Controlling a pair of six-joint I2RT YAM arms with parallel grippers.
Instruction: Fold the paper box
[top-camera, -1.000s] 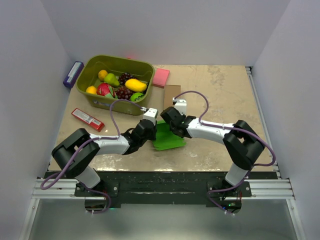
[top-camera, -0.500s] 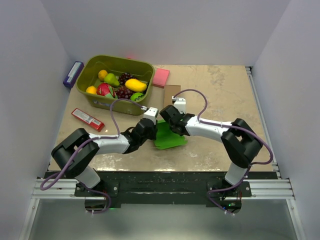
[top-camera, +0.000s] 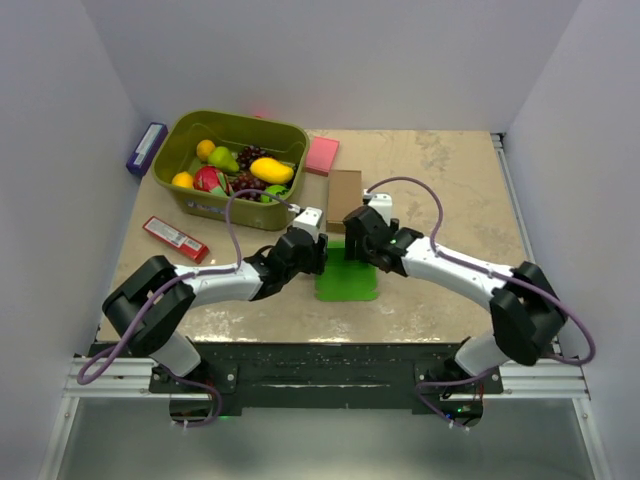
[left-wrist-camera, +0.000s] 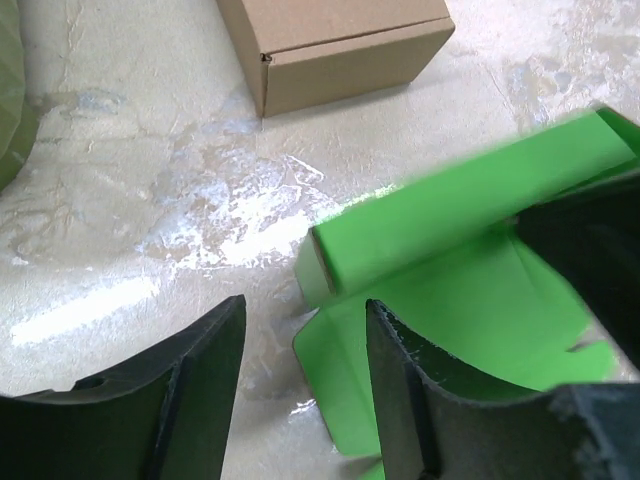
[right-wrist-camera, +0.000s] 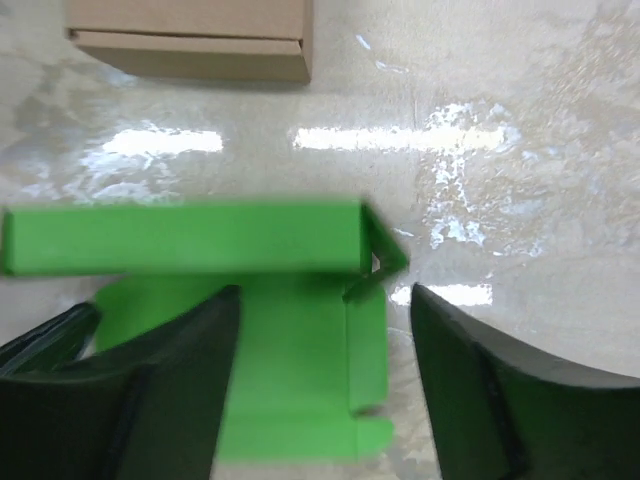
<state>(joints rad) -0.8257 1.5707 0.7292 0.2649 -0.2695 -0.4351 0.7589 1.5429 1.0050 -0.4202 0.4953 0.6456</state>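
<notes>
- at lower centre of the overhead view: paper box (top-camera: 347, 278), bright green card, lying on the table (top-camera: 450, 190) between the two arms, just below the brown cardboard box (top-camera: 343, 190) in the frame and apart from it.
- done so far, judging by both wrist views: one long edge panel turned over into a hollow raised strip. seen running across the middle of the right wrist view and slanting toward the upper right of the left wrist view, with one open end visible there.
- left undone: wide base panel flat on the table, small tabs at its lower right corner in the right wrist view. no other walls raised, no tabs tucked. judged an early stage, with most folds yet to make.
- left gripper (top-camera: 318, 258): fingers spread, with only bare table and a corner of the flat panel between them. placed just left of the strip's open end, contact with it not discernible.
- right gripper (top-camera: 352, 250): fingers spread wide over the flat panel, raised strip just beyond the tips, no card pinched.
- no hold on the card by either arm. possible spring-back of the strip, offered as a judgement only.
- at upper left of the overhead view, well apart from the work: olive bin (top-camera: 200, 205) and pink pad (top-camera: 322, 155).
</notes>
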